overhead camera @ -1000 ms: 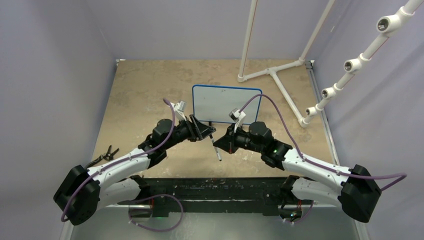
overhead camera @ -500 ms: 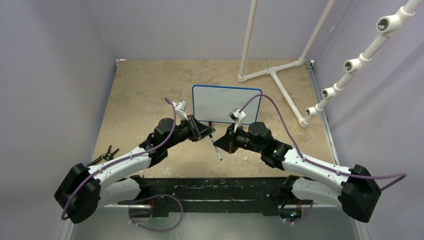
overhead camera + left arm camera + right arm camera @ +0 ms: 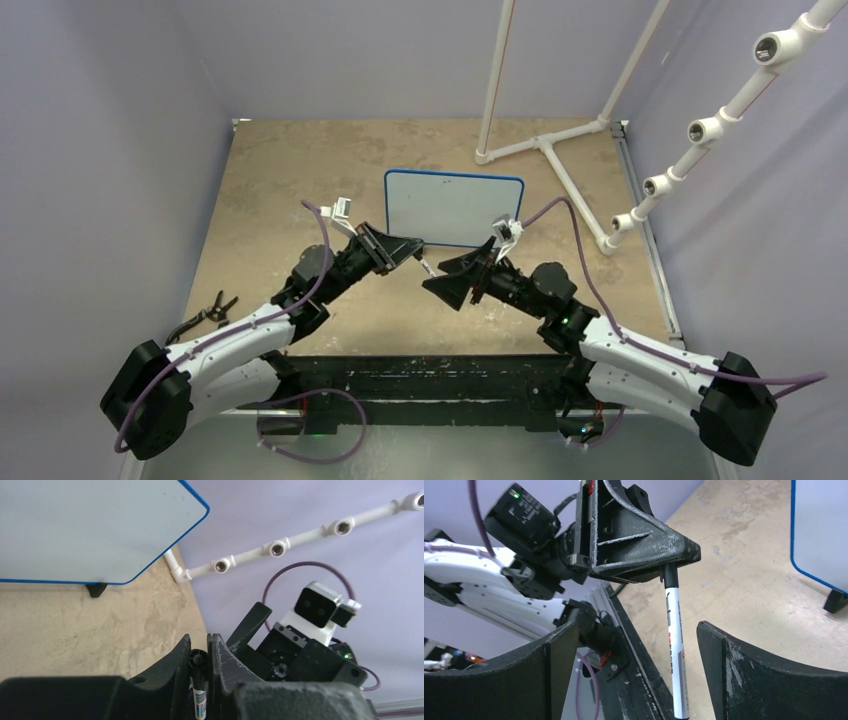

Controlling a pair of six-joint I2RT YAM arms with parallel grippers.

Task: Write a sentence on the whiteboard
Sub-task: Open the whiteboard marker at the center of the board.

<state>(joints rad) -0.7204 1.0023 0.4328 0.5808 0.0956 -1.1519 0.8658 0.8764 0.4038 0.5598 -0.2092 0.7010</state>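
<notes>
The board (image 3: 455, 205) stands upright on its little black feet toward the far middle of the table (image 3: 290, 180), its face turned to the arms. No sentence can be seen on it from any view (the white surface reads as bare), so the writing itself looks wholly undone.

What is in place is the tool. The left gripper (image 3: 200, 646) is clenched on the black upper end of the marker (image 3: 675, 645), and the marker hangs down from that pinch at a slight tilt, above the table in front of the board. The right gripper (image 3: 636, 635) is spread wide, one finger on either side of the marker's barrel and apart from it, touching nothing. Both grippers sit close together just in front of the board's lower edge, short of its face.

My judgement is that this is a handover or a regrip of the marker, with the left arm now bearing it alone. Whether the cap is on or off I cannot tell (the writing end is up in the left gripper's fingers). Left to do: bring the tip to the board and write the whole sentence.
</notes>
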